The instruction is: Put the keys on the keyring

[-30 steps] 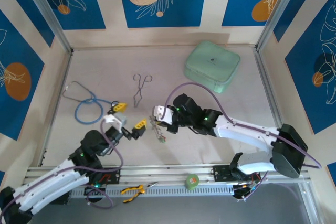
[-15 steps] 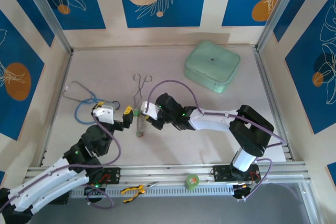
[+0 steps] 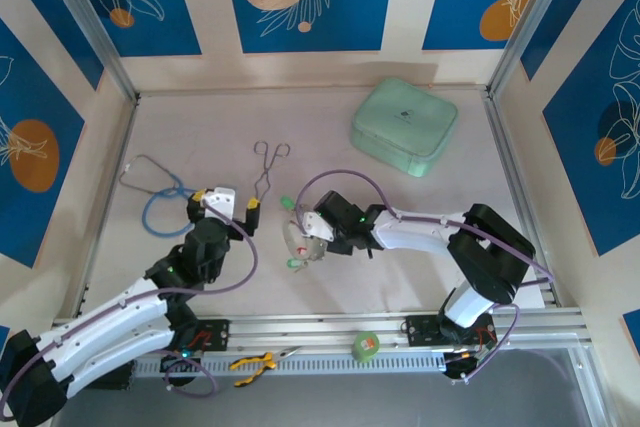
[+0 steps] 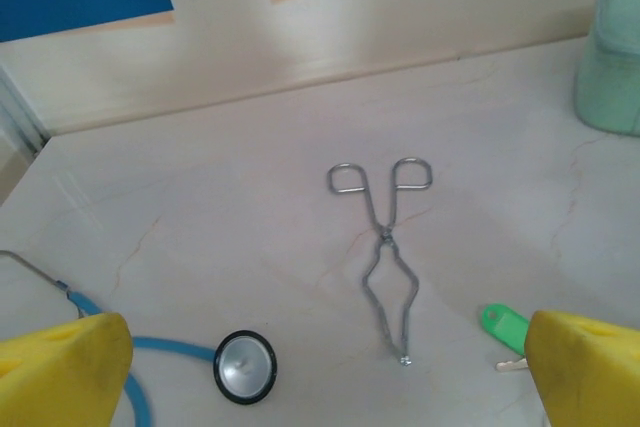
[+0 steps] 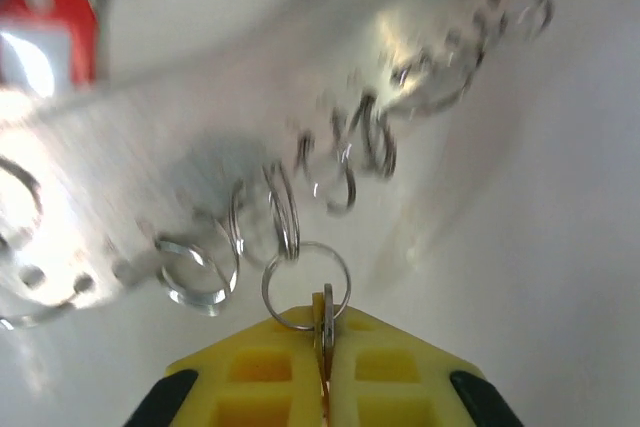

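My right gripper (image 5: 322, 312) is shut, its yellow pads pinching a small split ring (image 5: 266, 292) and a flat bit of metal. A chain of silvery rings (image 5: 283, 209) runs up from that ring, blurred, away from a red key head (image 5: 45, 22). From above, the right gripper (image 3: 303, 235) sits at mid-table with the keyring (image 3: 292, 239) bunched at its tips. A green key (image 3: 287, 204) lies just beyond it and another green key (image 3: 295, 265) just in front. My left gripper (image 3: 226, 199) is open over bare table. One green key (image 4: 503, 327) lies by its right finger (image 4: 590, 367).
Steel forceps (image 4: 382, 252) lie straight ahead of the left gripper (image 4: 325, 362). A blue-tubed stethoscope (image 3: 165, 209) is at the left, its disc (image 4: 244, 367) near the left finger. A mint case (image 3: 403, 127) stands at the back right. Green tape (image 3: 366, 346) and yellow pliers (image 3: 250, 362) rest on the front rail.
The right gripper swung left with the ring bunch, then came back right and nearer. The left gripper moved away from its base toward the forceps, still open.
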You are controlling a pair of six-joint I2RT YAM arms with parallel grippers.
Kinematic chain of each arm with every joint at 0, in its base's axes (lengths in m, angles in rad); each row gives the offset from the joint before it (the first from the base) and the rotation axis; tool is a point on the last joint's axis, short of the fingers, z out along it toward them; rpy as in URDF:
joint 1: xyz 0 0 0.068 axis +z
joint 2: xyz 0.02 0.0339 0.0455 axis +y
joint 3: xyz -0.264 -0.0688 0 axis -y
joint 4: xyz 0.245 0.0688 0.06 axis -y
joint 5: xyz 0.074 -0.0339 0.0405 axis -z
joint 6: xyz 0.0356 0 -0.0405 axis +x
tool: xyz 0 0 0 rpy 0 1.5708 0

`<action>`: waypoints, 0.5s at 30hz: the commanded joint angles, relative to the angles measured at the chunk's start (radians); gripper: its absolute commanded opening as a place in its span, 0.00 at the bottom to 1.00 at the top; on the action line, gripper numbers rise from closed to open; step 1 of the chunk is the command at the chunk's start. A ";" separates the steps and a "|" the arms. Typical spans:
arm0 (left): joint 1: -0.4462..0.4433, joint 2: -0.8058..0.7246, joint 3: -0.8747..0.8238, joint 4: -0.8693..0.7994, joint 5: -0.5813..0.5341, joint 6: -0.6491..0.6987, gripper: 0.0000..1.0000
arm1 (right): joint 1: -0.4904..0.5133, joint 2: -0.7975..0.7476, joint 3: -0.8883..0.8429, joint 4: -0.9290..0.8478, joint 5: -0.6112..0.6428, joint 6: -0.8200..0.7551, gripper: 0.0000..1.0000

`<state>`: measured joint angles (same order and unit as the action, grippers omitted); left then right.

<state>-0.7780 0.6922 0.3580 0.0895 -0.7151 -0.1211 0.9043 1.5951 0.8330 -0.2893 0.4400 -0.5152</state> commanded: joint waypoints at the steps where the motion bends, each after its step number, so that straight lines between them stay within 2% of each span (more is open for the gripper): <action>1: 0.051 0.022 0.028 0.021 0.037 -0.005 1.00 | -0.026 -0.018 -0.040 -0.103 0.084 -0.019 0.19; 4: 0.097 0.033 0.037 0.019 0.037 0.016 1.00 | -0.066 -0.066 -0.061 -0.118 0.099 0.005 0.33; 8: 0.177 0.026 0.045 0.015 0.027 0.052 1.00 | -0.149 -0.202 -0.091 -0.065 0.056 0.104 0.45; 11: 0.236 0.038 0.029 0.060 0.010 0.114 1.00 | -0.280 -0.382 -0.161 0.107 -0.105 0.281 0.46; 13: 0.257 0.067 0.002 0.120 -0.040 0.184 1.00 | -0.412 -0.498 -0.257 0.291 -0.227 0.418 0.57; 15: 0.273 0.095 -0.039 0.206 -0.066 0.249 1.00 | -0.550 -0.574 -0.374 0.506 -0.278 0.534 0.62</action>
<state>-0.5301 0.7605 0.3595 0.1764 -0.7231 0.0101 0.4694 1.0870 0.5632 -0.0704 0.3172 -0.2150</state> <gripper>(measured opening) 0.997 0.608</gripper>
